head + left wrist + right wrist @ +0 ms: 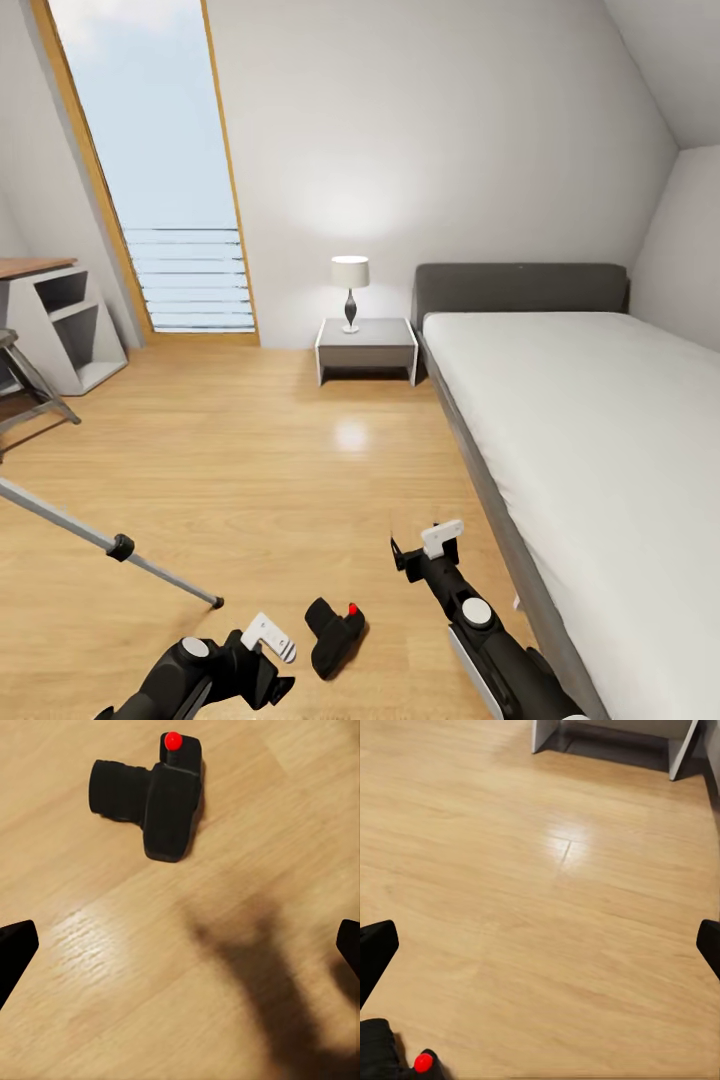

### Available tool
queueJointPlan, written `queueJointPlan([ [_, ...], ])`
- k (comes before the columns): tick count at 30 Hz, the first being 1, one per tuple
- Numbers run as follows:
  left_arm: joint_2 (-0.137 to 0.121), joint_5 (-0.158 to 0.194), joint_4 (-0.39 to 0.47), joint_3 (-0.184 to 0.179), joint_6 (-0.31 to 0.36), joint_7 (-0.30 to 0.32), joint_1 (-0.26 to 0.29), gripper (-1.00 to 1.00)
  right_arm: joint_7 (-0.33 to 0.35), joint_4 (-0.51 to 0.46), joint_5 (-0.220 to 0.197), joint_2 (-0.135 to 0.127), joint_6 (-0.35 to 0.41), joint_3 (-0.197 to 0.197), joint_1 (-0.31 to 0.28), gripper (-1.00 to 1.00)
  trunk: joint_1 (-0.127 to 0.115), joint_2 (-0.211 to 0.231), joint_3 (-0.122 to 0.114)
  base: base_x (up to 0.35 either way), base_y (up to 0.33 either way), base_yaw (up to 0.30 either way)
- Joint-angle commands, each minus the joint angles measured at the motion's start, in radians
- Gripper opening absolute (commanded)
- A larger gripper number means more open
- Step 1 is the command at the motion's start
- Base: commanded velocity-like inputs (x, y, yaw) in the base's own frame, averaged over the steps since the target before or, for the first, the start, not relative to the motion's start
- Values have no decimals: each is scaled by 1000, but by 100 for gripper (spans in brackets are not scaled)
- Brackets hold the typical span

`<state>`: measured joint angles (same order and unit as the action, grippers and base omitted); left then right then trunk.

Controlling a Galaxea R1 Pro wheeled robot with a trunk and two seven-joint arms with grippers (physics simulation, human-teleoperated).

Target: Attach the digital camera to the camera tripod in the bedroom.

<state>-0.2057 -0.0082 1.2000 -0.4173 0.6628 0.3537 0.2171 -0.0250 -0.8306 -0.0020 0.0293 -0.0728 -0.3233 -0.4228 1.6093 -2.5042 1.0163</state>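
The camera (335,638) lies on the wood floor (280,470), lens barrel flat along the boards and its red button (352,609) showing. Take it as the landmark: the left gripper (268,636) hangs just beside it on one side, the right gripper (428,549) a little further off on the other, nearer the bed (590,420). A tripod leg (110,541) slants down to the floor beyond the left gripper, away from the camera.

Both claws are spread wide and hold nothing; in the left wrist view the fingertips (16,945) stand well apart, with the camera (150,799) ahead of them and not between them.

The step looks like the pickup. I'd bring the left claw over the body, not the barrel, line its fingers across the flat sides, then lower and close. A grip on the round barrel would likely roll or slip.
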Motion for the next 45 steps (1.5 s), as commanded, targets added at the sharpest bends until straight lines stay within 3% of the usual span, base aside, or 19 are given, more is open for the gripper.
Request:
queueJointPlan([
  [1,1,-1,1,0,4,2,1,100,-3,2,0,0,-2,-2,-3,100,0,-1,5,0,0,0],
  [4,5,-1,1,5,4,2,5,100,-3,2,0,0,-1,-2,-27,100,2,-1,17,0,0,0],
  [7,10,-1,2,15,9,2,38,100,-4,3,-1,0,5,-1,-97,100,3,-2,28,0,0,0],
  [9,15,-1,2,19,61,4,75,100,-4,4,-1,0,43,0,-167,100,4,-3,36,0,0,0],
  [13,22,-1,2,20,93,5,88,100,-4,4,-10,0,79,1,-212,100,6,-4,51,0,0,0],
  [15,26,-2,-3,18,104,7,93,100,-4,4,-36,0,95,1,-233,100,6,-4,59,0,0,0],
  [20,33,-2,-15,7,108,7,95,100,-3,4,-64,0,102,1,-241,100,9,-5,78,0,0,0],
  [29,42,-3,-51,-36,101,4,96,100,-1,17,-73,0,105,1,-243,100,13,-7,113,0,0,0],
  [38,62,-3,-74,-37,90,-9,96,100,-1,49,-73,0,103,1,-243,100,17,-9,148,0,0,0],
  [45,95,-4,-65,-35,71,-12,96,100,-1,54,-73,0,103,1,-243,100,20,-11,175,0,0,0],
])
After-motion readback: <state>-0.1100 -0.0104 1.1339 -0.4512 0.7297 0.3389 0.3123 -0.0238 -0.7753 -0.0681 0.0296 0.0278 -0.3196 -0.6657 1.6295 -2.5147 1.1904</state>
